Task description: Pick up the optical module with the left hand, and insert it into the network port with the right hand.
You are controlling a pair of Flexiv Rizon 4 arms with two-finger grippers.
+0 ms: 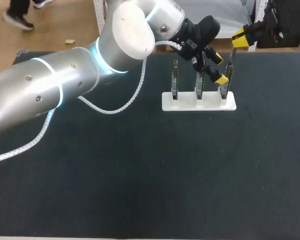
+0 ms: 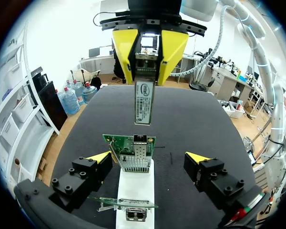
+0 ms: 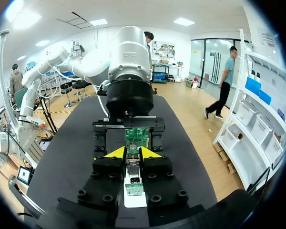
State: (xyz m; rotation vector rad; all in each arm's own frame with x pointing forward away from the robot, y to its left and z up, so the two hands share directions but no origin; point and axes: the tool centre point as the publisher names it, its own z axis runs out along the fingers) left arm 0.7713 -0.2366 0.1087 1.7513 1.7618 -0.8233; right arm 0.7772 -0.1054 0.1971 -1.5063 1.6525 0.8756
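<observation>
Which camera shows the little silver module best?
The left wrist view: the optical module hangs full-length in the right gripper. The right wrist view shows only its end between the yellow tips; the head view barely shows it.

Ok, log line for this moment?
right gripper: shut on module | module: upright, over port, not inserted | left gripper: open, either side of card

A wide counter (image 1: 140, 190) covered in matte black cloth fills nearly the whole head view, evenly lit from above, with a few pale specks scattered on it.
</observation>
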